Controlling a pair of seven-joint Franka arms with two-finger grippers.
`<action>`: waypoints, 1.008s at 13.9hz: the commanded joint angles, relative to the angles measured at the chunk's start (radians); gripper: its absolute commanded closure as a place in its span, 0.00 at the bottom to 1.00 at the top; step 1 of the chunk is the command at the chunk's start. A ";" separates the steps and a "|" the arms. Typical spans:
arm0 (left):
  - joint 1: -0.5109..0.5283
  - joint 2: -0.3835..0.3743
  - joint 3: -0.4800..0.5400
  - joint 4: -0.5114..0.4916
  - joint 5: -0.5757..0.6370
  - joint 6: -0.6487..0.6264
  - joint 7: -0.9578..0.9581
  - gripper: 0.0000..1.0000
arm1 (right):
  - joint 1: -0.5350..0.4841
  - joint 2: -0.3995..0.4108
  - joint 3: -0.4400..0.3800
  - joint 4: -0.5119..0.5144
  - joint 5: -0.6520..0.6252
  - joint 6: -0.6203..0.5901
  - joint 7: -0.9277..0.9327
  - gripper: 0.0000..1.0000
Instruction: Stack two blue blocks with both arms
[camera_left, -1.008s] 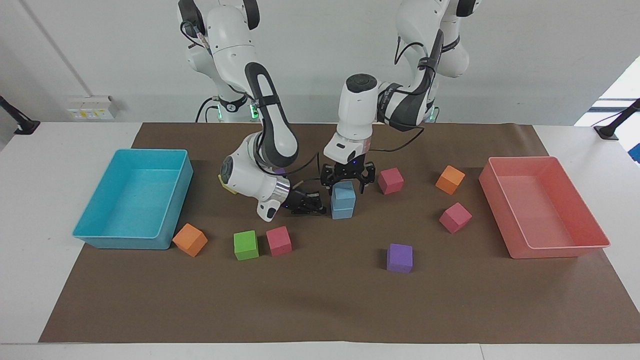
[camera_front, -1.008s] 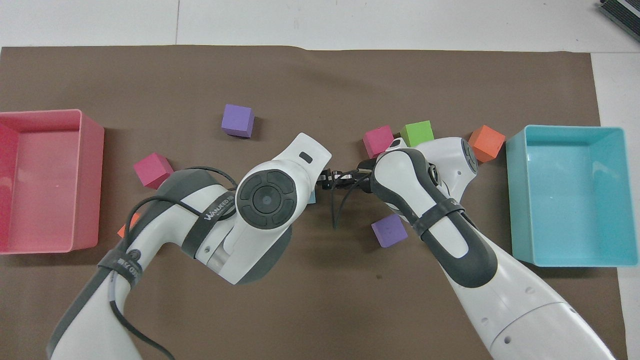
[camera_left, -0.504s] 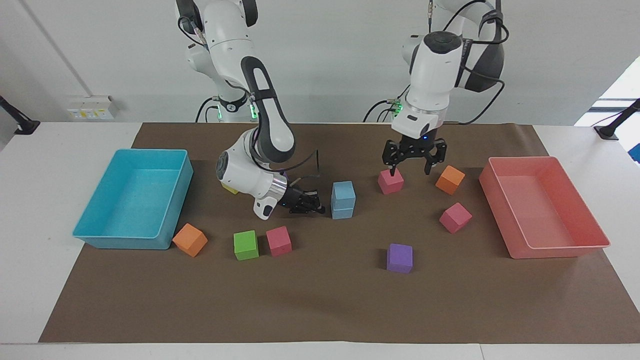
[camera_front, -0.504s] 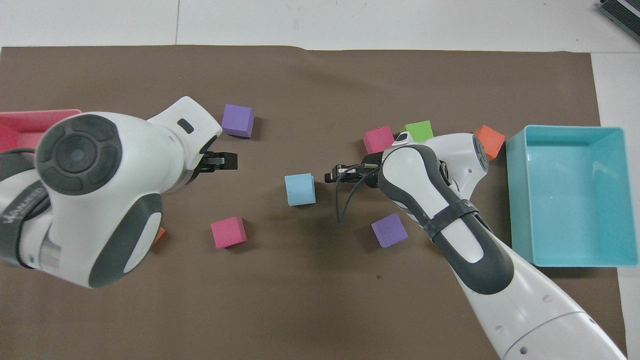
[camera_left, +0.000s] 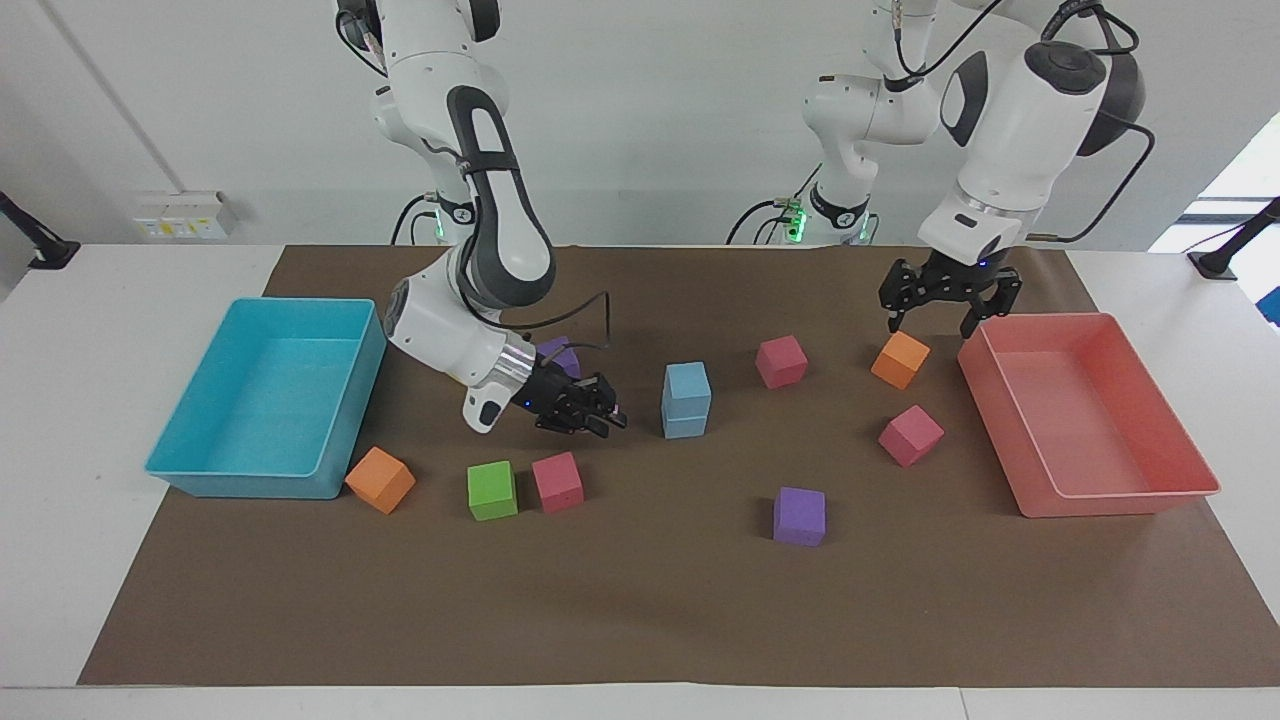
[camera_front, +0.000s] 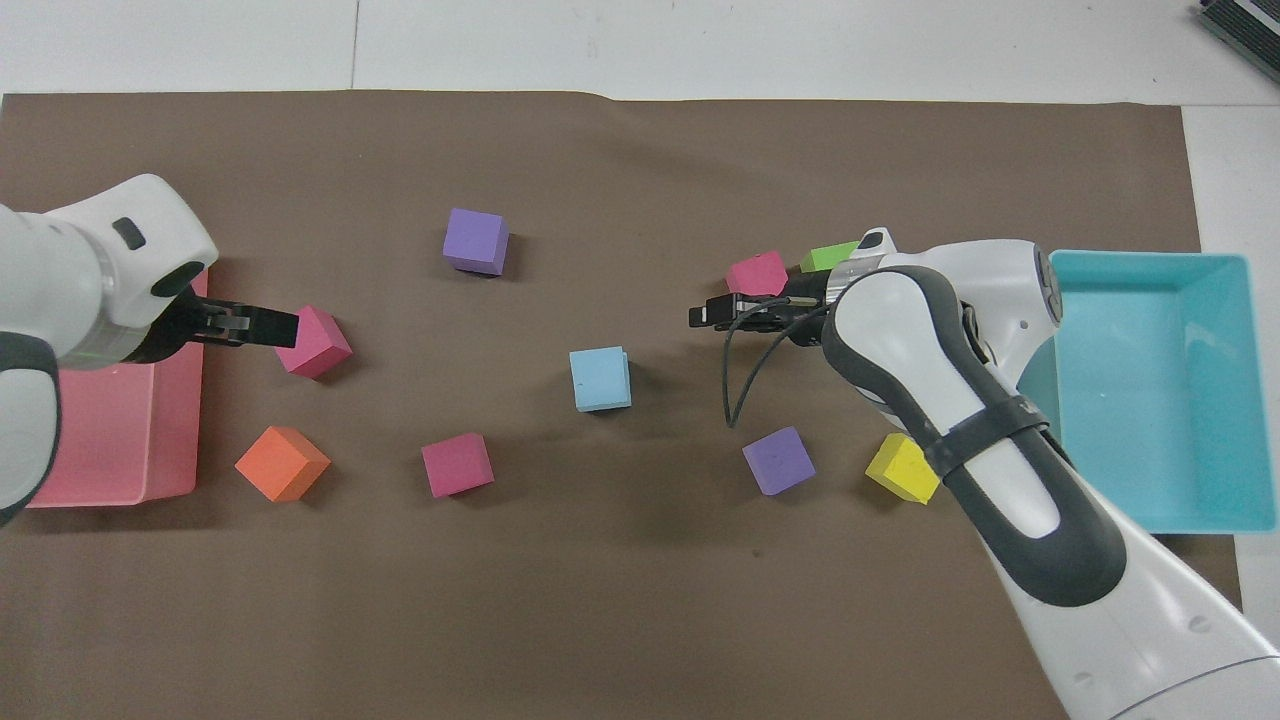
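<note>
The two blue blocks (camera_left: 686, 400) stand one on the other at the centre of the facing frame, just right of middle; in the overhead frame they show as a single square with the lower block's edge peeking out at its right, so the upper block sits a little off true. Nothing touches the stack now.

A second ago the left hand (camera_left: 949, 307) hung directly over the top block; it has since lifted away and swung to the upper right of the facing frame, above the brown mat between the orange cube (camera_left: 900, 359) and the pink bin (camera_left: 1088, 415), fingers spread wide and empty. The right hand (camera_left: 588, 405), which lay just beside the stack at block height, has drawn back toward the left of the frame and now sits low, apart from the blocks; its fingers are parting, though not yet half open.

Both hands letting go and the stack staying upright on the bench suggests the task is essentially done, with only retreat remaining.
</note>
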 joint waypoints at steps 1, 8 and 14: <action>0.088 -0.003 -0.010 0.095 -0.036 -0.119 0.120 0.00 | -0.031 -0.051 0.010 -0.002 -0.198 0.012 0.063 0.00; 0.161 0.055 -0.008 0.383 -0.050 -0.396 0.172 0.00 | -0.107 -0.122 0.006 0.089 -0.603 -0.114 0.297 0.00; 0.159 0.054 -0.014 0.445 -0.050 -0.489 0.161 0.00 | -0.170 -0.215 -0.006 0.156 -0.892 -0.272 0.308 0.00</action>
